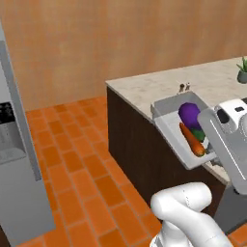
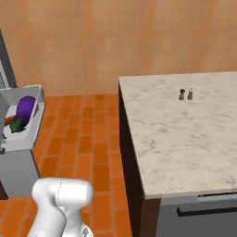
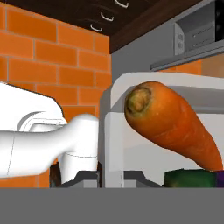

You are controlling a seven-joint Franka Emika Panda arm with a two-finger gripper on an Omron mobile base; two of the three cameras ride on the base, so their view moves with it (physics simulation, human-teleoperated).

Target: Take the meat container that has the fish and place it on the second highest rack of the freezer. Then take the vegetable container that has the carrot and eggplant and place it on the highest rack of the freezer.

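The fingers are pinching the rim of the rigid grey vegetable tray (image 1: pixel 170 126); its loose orange carrot (image 1: pixel 192 140) and glossy purple eggplant (image 1: pixel 189 114) could roll, so level carrying seems wise.

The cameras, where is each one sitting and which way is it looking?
Left base view: behind the arm's left, looking forward and down at the tray with the carrot and eggplant; white arm at lower right.
Right base view: behind the arm's right, facing the counter; arm at lower left.
Hand view: on the hand, looking along the tool at the carrot, close up.
All three share the tray.
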